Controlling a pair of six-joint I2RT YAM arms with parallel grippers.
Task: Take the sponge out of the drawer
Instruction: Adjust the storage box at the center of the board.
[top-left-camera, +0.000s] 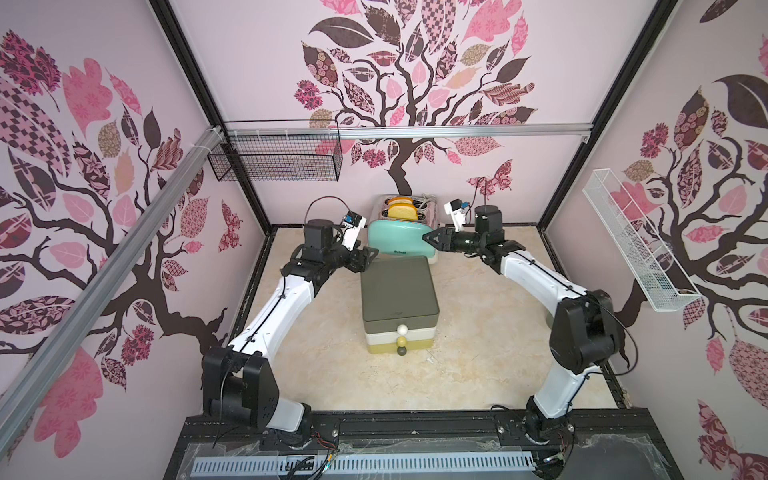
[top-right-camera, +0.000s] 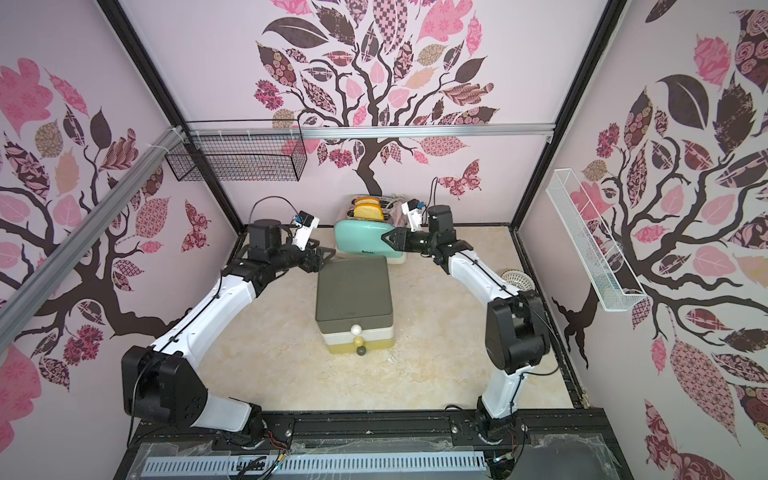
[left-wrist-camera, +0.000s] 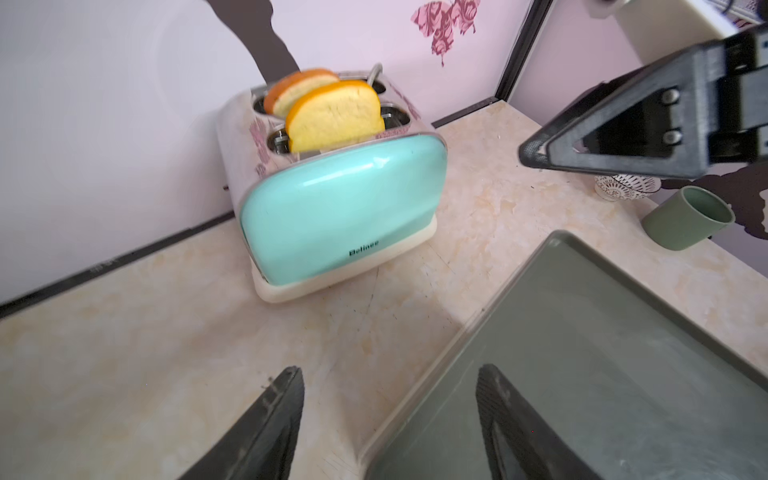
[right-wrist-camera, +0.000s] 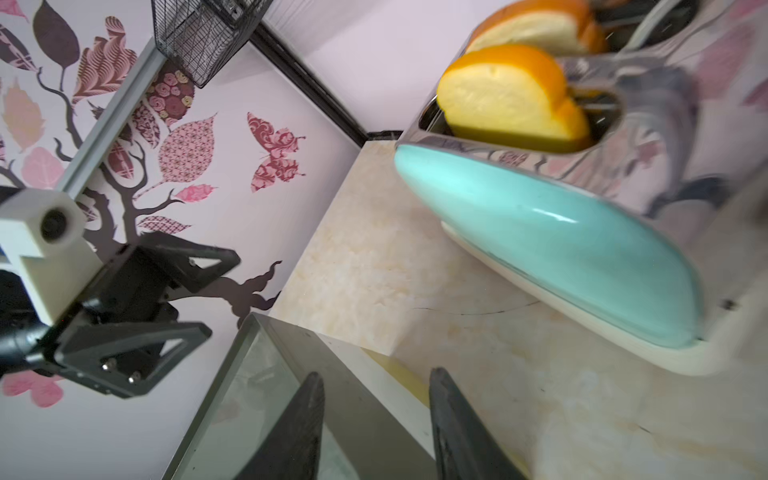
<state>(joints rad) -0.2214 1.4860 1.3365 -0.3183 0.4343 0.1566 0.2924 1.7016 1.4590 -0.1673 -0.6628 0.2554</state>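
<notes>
Both grippers, left gripper (top-left-camera: 368, 254) at ten o'clock and right gripper (top-left-camera: 432, 240) at one o'clock of the closed drawer unit (top-left-camera: 399, 291), hover half-open and empty, likely bracing it.

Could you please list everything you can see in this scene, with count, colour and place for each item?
drawer unit: one, grey-green top over a cream and a yellow tier, mid-table; three knobs on its front, white, yellow and dark.
toaster: one, mint and chrome, behind the drawer unit by the back wall.
bread slices: two, yellow with orange crust, upright in the toaster slots.
cup: one, green, on the table at the right side.
patterned bowl: one, white, beside the cup, partly hidden.
wire basket: one, black, on the back rail.
mesh shelf: one, white, on the right wall.
left gripper: one, black, open, at the drawer unit's back left corner.
right gripper: one, black, open, before the toaster.
</notes>
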